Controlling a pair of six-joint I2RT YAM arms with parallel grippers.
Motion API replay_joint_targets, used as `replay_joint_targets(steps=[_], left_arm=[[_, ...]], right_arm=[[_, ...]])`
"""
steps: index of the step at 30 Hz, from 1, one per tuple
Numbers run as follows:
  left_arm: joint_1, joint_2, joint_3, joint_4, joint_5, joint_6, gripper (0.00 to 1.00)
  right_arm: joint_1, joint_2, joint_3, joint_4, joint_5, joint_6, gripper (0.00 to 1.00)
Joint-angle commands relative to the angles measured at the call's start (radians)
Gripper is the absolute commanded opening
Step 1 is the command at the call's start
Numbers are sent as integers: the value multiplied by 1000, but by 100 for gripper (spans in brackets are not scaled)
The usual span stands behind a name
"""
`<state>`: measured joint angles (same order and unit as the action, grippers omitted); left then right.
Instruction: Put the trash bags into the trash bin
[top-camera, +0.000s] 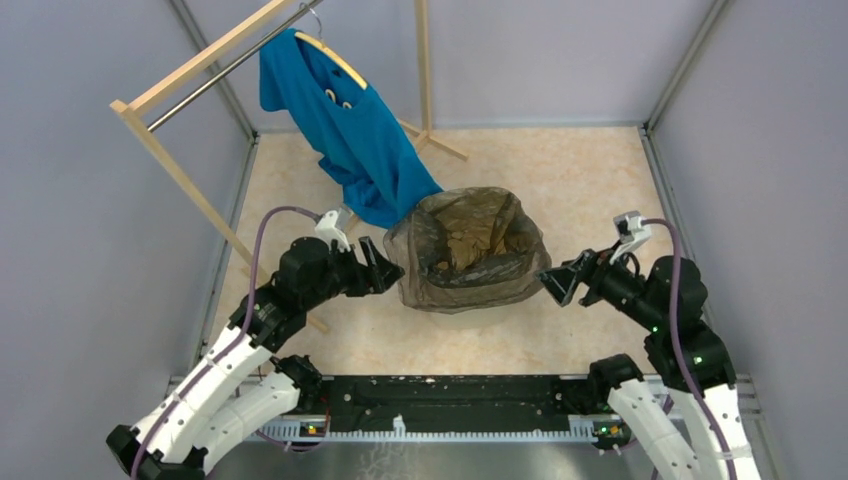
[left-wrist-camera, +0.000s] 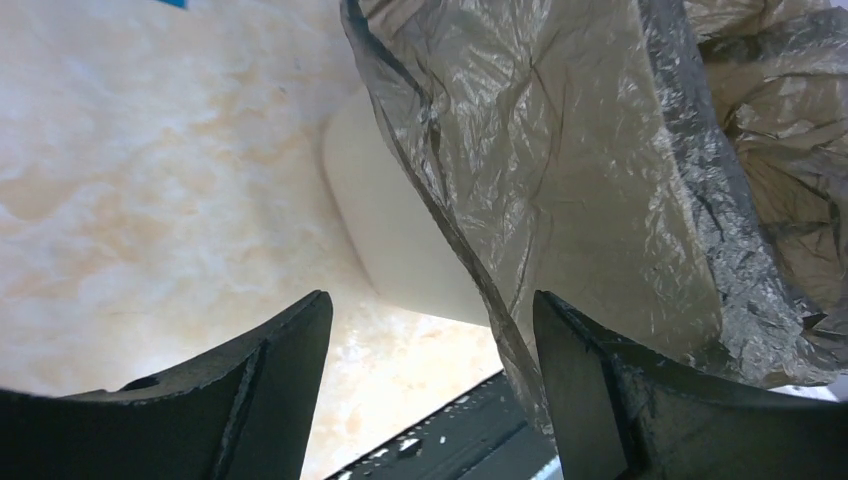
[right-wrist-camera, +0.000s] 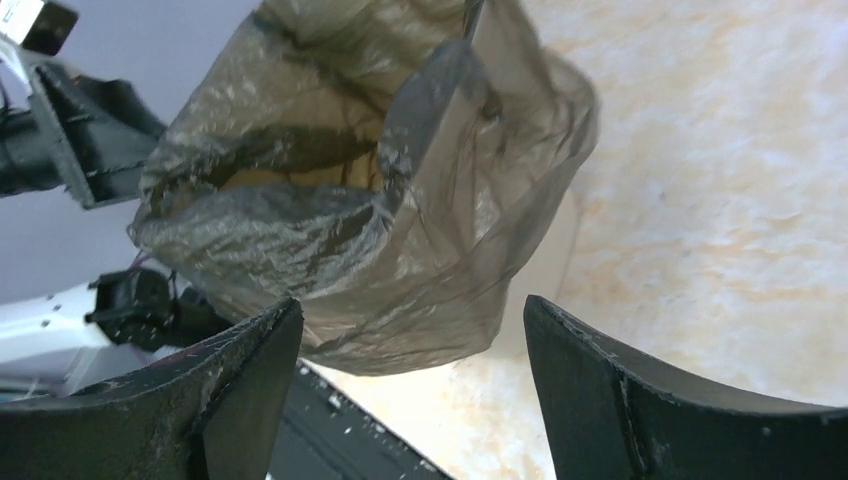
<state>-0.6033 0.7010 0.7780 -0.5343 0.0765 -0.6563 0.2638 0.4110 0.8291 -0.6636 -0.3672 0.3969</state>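
The trash bag (top-camera: 465, 262) is seen in the trash bin (left-wrist-camera: 385, 230), near the middle of the table (top-camera: 580, 180). Its mouth is spread over the rim, and its thin brown sides are draped down the outside of the bin. The mouth is pointed up, and the long way of the bag is judged to run up and down, the same as the bin. The middle of the bag is crumpled down inside. The bag is very thin and loose, so it could be pulled off the rim if it is caught on a gripper. It could also be torn by a hard tug. The bin is light and tall, so it could be tipped over by a push from the side. The left gripper (top-camera: 385, 265) is held wide, just beside the left side of the bag, and nothing is held in it. The right gripper (top-camera: 552, 285) is held wide too, just beside the right side, with nothing in it. The blue shirt (top-camera: 350, 130) is hung just behind the bin and could be snagged.
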Motion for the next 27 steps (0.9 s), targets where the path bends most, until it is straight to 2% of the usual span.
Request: replay_joint_targets(steps=[1,7,9,15,20,22,27], left_arm=[[3,-7,-79,206,114,-135,78],[3,52,-121,270,133,-149,58],[3,64,-133,284,138,-146,52],[3,110,-199,405,196,-174,25],[3,208,-233,490,267,-182,2],[3,255,-235,505,294,-183,0],[1,315,-271,582,316,-202,0]], right_arm=[[-12,-17,-99,108,-155,76,80],[-12,-25,-218,250,-176,125,70],[-12,-27,-261,309,-206,146,64],[-13,-31,-360,422,-252,173,28],[-12,-11,-402,412,-242,177,12],[-12,5,-428,429,-245,197,6],[-11,63,-466,413,-180,232,5]])
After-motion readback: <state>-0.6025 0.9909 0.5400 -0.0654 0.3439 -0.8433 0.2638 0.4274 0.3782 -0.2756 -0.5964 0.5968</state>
